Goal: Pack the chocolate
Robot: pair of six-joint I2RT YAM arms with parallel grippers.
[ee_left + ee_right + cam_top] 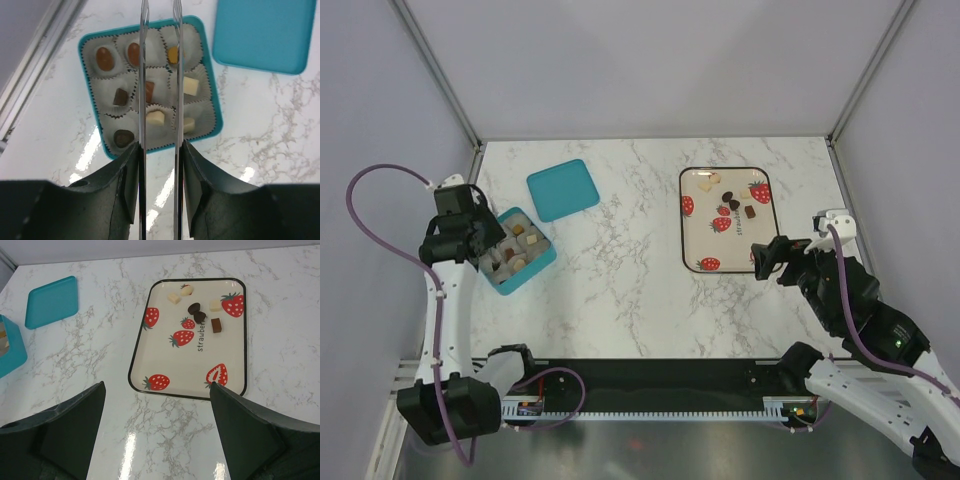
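Several chocolate pieces [105, 57] sit in paper cups in an open teal box [542, 262], which also fills the left wrist view [85, 60]. My left gripper [160, 147] is shut on thin silver tongs [142, 100], whose two blades reach over the box; their tips run out of view. It hovers at the box's left side [485, 240]. More chocolate [200, 316], dark, brown and cream, lies at the far end of a strawberry-print tray [137, 357], seen from above too [684, 235]. My right gripper [157, 385] is open and empty, just near of the tray [765, 258].
The teal lid [563, 189] lies flat behind and right of the box, and shows in the left wrist view [262, 35] and right wrist view [51, 301]. White marble tabletop lies between box and tray. Grey walls enclose the table.
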